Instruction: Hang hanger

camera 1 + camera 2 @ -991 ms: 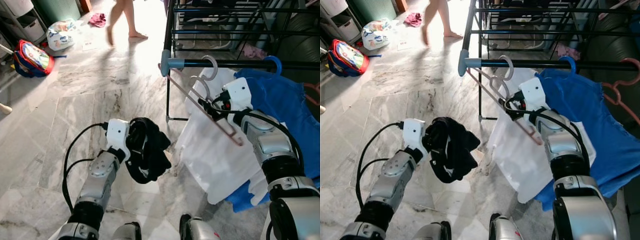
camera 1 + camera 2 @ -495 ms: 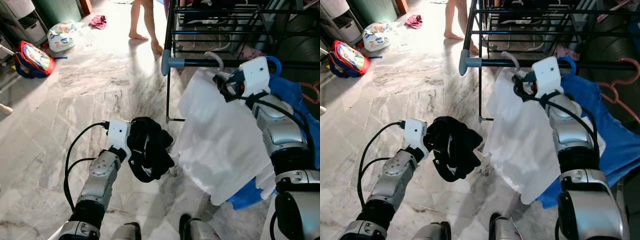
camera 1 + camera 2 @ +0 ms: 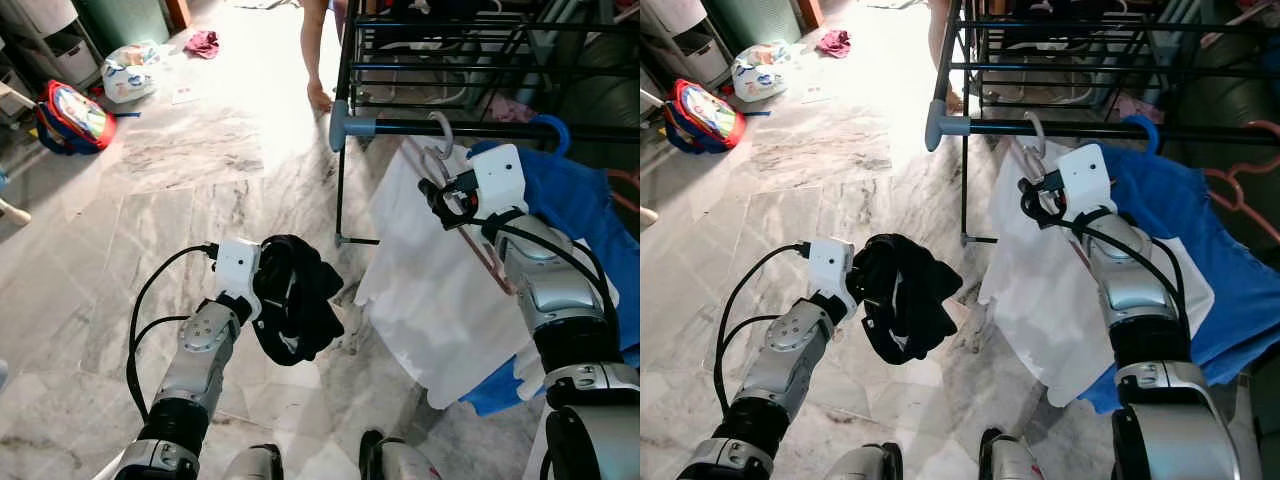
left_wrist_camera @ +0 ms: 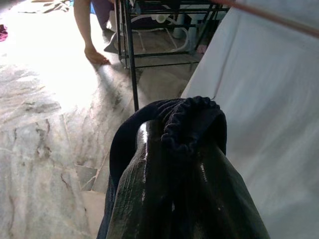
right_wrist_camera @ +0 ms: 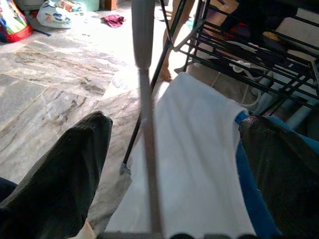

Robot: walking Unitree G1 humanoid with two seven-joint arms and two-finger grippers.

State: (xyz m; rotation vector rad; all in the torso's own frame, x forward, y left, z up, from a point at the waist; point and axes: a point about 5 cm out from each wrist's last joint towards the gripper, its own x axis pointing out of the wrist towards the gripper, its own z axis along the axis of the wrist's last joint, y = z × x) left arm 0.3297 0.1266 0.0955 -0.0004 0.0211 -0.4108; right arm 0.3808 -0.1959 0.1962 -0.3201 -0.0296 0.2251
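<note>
1. Two arms are up, but yours to work with is the right gripper [image 3: 440, 192], fingers spread wide in its wrist view, just below the black horizontal clothes rail [image 3: 480, 128].
2. Your pale plastic hanger [image 3: 441, 133], empty in front of the white shirt [image 3: 440, 290], has its hook at the rail, directly above that gripper; I cannot tell whether it is seated.
3. Your left gripper [image 3: 262, 290], clamped on a bundled black garment [image 3: 298, 298], sits well apart, low and leftward.

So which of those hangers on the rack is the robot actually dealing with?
Find the black drying rack with its grey end cap. The hanger nearest that cap is empty, in front of a white garment, and the right gripper is just under its hook. Its hook is pale, while the neighbours further along the rail are a blue hanger and an orange hanger.
</note>
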